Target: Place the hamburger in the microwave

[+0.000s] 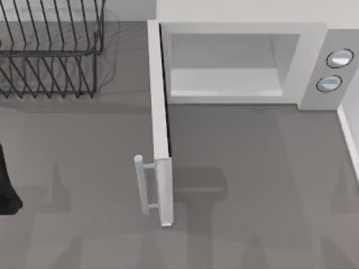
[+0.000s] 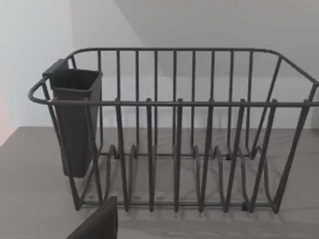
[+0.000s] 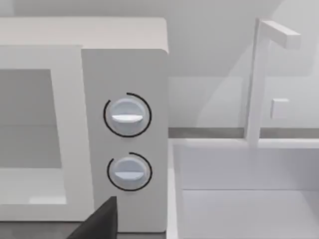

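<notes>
A large white boxy microwave (image 1: 311, 67) with smooth, matte walls stands at the back of the flat grey table (image 1: 252, 168), right of centre. Its door (image 1: 160, 123) is swung fully open on the left hinge and juts toward the front edge of the table, showing as a thin white slab seen edge-on. A pale rounded bar handle (image 1: 145, 185) stands off the door's outer face near its free end. The pale rectangular cavity (image 1: 224, 67) lies open, with a smooth, light floor. On the control panel to the right of the cavity sit two round silvery-blue knobs (image 3: 127, 115), one above the other, each with a raised bar grip and a thin dark arc around it.

At the back left of the table is a black wire dish rack (image 1: 50, 50) made of thin bent rods with upright slots. A dark, boxy plastic cup (image 2: 75, 124) hangs on one end of it.

Just beside the microwave's right wall is a white, smooth-walled basin (image 3: 239, 199) with a slim square post (image 3: 256, 79) bent over at its top.

The left gripper (image 2: 97, 224) shows as a dark matte wedge facing the rack; the right gripper (image 3: 99, 221) shows as a like wedge facing the knobs. How either gripper stands, spread or closed, cannot be told, nor whether it has hold of anything.
</notes>
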